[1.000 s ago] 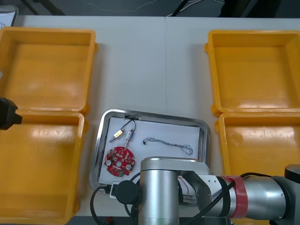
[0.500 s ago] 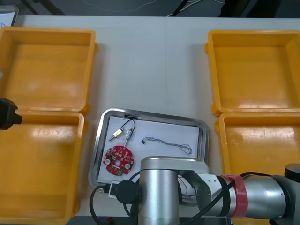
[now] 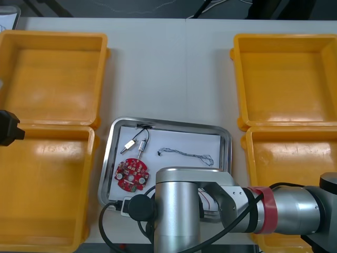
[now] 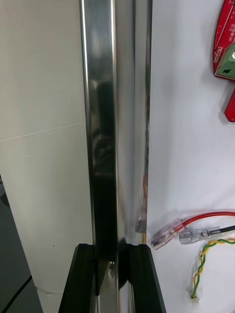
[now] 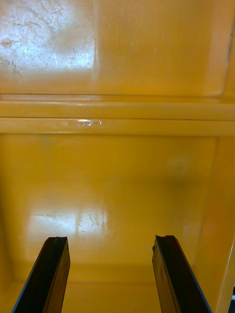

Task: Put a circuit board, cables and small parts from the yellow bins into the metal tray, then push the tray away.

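The metal tray [image 3: 108,158], white inside, lies in the middle of the table's near half. It holds a round red circuit board [image 3: 131,174], a blue and white cable [image 3: 187,155] and a black cable [image 3: 143,138] with small metal parts. The right arm [image 3: 179,211] covers the tray's near edge. In the right wrist view, my right gripper [image 4: 111,252] is shut on the tray's shiny rim [image 4: 103,122]. A red and black cable [image 4: 205,220] lies just inside the rim. My left gripper [image 5: 110,242] hangs open over the near left bin [image 5: 117,186].
Two yellow bins stand at the left [image 3: 52,74] [image 3: 42,190] and two at the right [image 3: 287,79] [image 3: 295,168], all looking bare inside. Open table stretches from the tray to the far edge between the bins.
The tray has slid a little away from the robot and slightly leftward, with the right gripper still clamped on its near rim. The left arm has stayed put.
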